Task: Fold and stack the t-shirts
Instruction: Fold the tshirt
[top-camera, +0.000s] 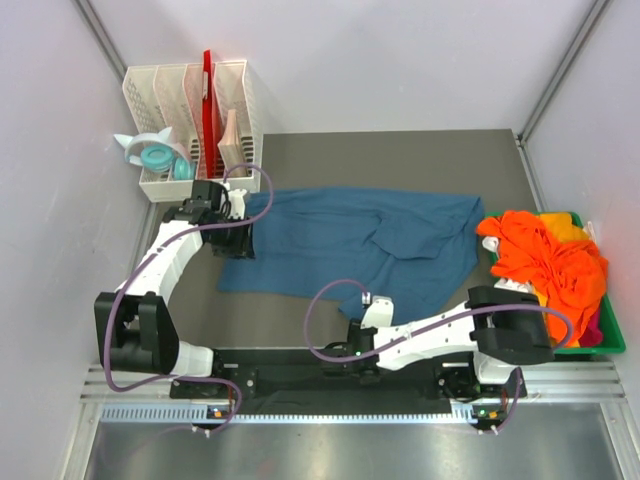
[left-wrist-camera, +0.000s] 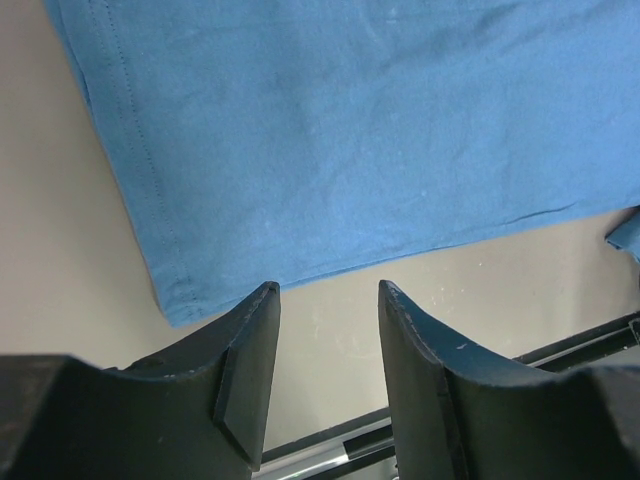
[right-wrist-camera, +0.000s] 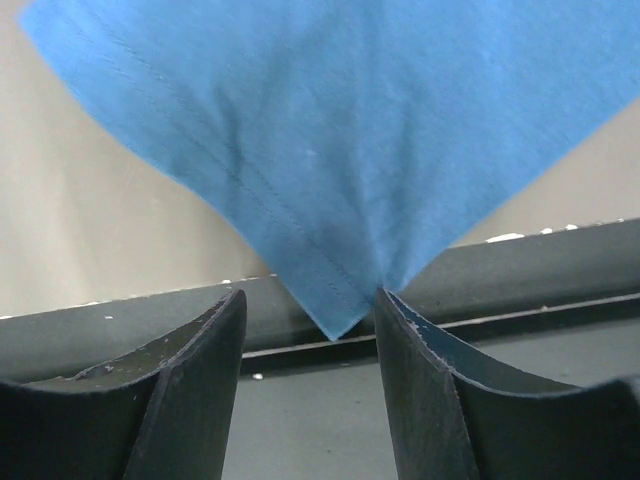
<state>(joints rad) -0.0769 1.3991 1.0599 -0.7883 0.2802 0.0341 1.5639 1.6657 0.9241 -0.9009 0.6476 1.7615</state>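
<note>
The teal tee (top-camera: 360, 235) lies spread across the desk (top-camera: 400, 150); your left pincer (left-wrist-camera: 325, 290) gapes empty just short of its left edge; the right pincer (right-wrist-camera: 310, 295) stands open, the near corner loose between its jaws; get cloth well inside both before closing.

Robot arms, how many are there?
2. The left arm reaches the left edge of the blue shirt; the right arm lies low by its near corner. None look hidden.
</note>
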